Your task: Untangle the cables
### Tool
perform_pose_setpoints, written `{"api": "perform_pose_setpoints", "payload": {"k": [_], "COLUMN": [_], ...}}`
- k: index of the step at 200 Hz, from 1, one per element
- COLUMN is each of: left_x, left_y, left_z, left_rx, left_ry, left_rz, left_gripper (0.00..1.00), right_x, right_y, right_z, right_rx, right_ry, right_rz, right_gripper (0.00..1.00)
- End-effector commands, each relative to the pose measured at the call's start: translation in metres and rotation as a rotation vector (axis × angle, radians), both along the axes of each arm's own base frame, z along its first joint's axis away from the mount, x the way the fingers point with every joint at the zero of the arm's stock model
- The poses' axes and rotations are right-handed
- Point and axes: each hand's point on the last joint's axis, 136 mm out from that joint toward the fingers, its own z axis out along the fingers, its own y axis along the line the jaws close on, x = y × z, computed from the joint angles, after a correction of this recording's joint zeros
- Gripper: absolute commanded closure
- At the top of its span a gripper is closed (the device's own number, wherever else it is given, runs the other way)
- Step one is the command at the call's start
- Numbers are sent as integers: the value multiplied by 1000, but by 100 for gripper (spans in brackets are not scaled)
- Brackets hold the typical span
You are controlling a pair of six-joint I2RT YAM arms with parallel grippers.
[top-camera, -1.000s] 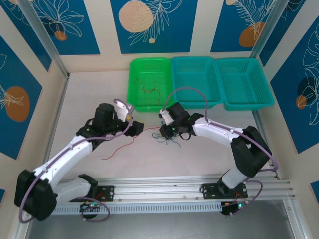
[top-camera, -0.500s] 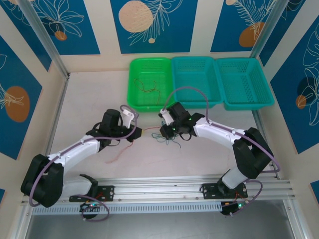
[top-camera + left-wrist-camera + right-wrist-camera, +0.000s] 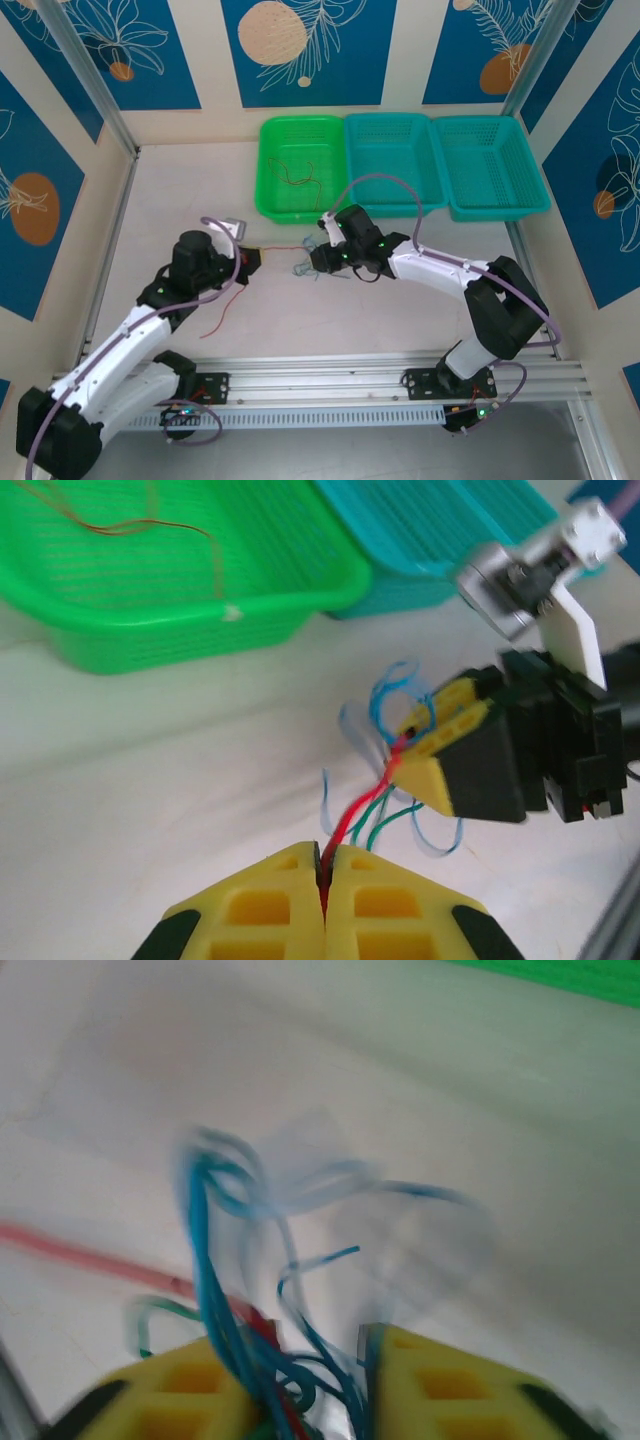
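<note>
The cables (image 3: 303, 268) are thin, light and floppy, so we keep our left gripper (image 3: 325, 865) shut tight on the red cable (image 3: 360, 805), close beside the blue tangle (image 3: 205, 1240) that sits between the partly open fingers of our right gripper (image 3: 300, 1345).

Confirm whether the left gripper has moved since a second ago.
Yes. In the top view the left gripper, shut on the red cable, has drawn back leftward, from below the green basket's left end to beyond its left corner.
</note>
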Motion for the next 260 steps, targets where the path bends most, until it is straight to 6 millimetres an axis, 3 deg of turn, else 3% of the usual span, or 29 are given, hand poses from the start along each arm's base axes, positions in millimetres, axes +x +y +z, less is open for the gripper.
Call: {"api": "perform_pose_setpoints", "payload": {"k": [1, 26, 50, 99, 120, 141, 160, 179, 196, 241, 260], "left_x": [20, 20, 23, 23, 23, 24, 22, 15, 10, 9, 11], "left_y": [53, 50, 50, 93, 88, 85, 104, 138, 157, 171, 165], "left_z": [20, 20, 21, 11, 12, 16, 15, 11, 11, 1, -2], "left_rx": [36, 8, -8, 80, 43, 18, 58, 133, 173, 187, 159], "left_ry": [-29, -17, -11, 46, 45, 26, 40, 95, 118, 165, 164], "left_rz": [274, 263, 278, 473, 450, 441, 526, 685, 758, 815, 781], "left_gripper": [100, 100, 100, 100, 100, 100, 100, 100, 100, 100, 100], "right_x": [-16, -18, -20, -27, -28, -28, -26, -23, -23, -29, -26], "right_y": [-99, -100, -104, -134, -130, -134, -146, -169, -192, -229, -231], "right_z": [-71, -73, -76, -81, -74, -74, -75, -72, -70, -73, -67], "right_rx": [-339, -323, -331, -240, -220, -176, -96, -75, -58, 8, 45], "right_ry": [175, 188, 191, 273, 265, 294, 343, 327, 304, 337, 313], "right_rz": [-253, -257, -262, -406, -394, -447, -531, -651, -763, -941, -925], "right_gripper": [62, 70, 86, 84, 88, 100, 100, 100, 100, 100, 100]}}
